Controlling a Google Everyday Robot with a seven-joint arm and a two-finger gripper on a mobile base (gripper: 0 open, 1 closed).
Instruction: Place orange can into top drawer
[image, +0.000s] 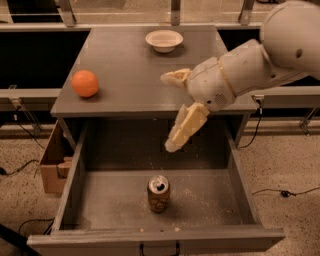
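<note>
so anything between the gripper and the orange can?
Nothing. In the camera view the gripper hangs open over the top drawer; only bare drawer floor lies between it and the upright orange can.

the light is dim and warm, falling from above. the grey tabletop takes a soft, even sheen with no hard glare, and the orange fruit casts a small blurred shadow at its base. the gripper, hanging with fingers spread above the back of the top drawer, is pale and bright, its edges soft. the drawer's back wall lies in the tabletop's shadow. the orange can glints faintly on its silver top. spaces either side of the cabinet sink into black.
</note>
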